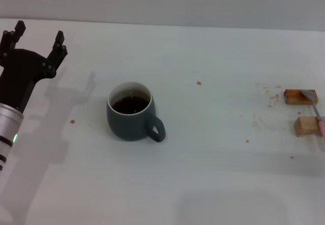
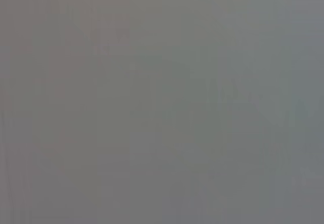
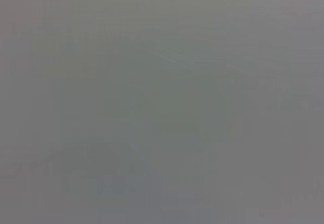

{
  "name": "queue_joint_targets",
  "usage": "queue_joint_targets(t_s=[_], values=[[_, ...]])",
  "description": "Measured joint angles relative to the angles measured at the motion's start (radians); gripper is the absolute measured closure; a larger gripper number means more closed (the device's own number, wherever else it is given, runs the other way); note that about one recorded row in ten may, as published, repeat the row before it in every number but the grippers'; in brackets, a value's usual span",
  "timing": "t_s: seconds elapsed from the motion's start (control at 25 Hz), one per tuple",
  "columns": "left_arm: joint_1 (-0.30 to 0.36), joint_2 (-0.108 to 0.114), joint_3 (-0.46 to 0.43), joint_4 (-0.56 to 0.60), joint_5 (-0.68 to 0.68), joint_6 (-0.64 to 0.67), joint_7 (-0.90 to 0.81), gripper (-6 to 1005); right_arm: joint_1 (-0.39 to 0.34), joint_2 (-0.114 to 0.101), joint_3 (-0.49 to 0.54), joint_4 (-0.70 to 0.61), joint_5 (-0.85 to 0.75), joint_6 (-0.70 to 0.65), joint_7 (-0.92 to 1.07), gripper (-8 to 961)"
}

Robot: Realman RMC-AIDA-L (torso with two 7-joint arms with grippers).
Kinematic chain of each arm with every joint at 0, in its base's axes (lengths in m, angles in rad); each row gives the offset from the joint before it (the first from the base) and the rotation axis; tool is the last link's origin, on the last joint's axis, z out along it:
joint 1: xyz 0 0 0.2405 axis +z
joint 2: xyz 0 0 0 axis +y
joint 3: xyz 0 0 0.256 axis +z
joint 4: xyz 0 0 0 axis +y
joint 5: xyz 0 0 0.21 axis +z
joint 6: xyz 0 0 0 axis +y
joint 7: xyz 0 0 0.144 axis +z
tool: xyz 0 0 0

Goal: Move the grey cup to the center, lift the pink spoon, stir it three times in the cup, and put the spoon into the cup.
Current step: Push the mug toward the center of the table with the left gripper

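Grey cup [image 1: 131, 111] sits upright on the tabletop [image 1: 213, 184], a bit left of middle, handle pointing to about 4 o'clock, dark liquid inside. Left pincer [image 1: 35, 38] hangs at roughly 10 o'clock from the cup, well apart from it, fingers spread wide, gripping nothing. Pink spoon [image 1: 316, 111] lies far off at 3 o'clock at the right edge, resting across two small wooden blocks [image 1: 305, 126], bowl at the far end, long axis running near 12-to-6. The right arm looks the nearer one for the spoon, but the right pincer is out of sight. Both wrist views show nothing usable.
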Motion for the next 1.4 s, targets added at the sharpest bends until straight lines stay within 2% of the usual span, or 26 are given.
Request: queue_joint_targets(t_s=[0.48, 0.76, 0.92, 1.12, 1.4], values=[[-0.015, 0.002, -0.014, 0.000, -0.009, -0.013, -0.028, 171, 0.015, 0.000, 0.034, -0.012, 0.001, 0.055, -0.001, 323], [-0.036, 0.009, -0.092, 0.011, -0.010, -0.025, -0.174, 171, 0.027, 0.000, 0.036, -0.006, 0.002, 0.074, 0.004, 323], [-0.043, 0.010, -0.127, 0.008, -0.010, -0.055, -0.200, 172, 0.028, 0.002, 0.036, -0.003, 0.002, 0.076, 0.007, 323], [-0.066, 0.018, -0.133, 0.008, -0.002, -0.131, -0.233, 172, 0.023, 0.004, 0.040, 0.008, 0.002, 0.076, 0.008, 322], [-0.071, 0.026, -0.123, 0.018, 0.007, -0.148, -0.277, 172, 0.005, 0.004, 0.077, 0.016, 0.002, 0.077, 0.009, 322]])
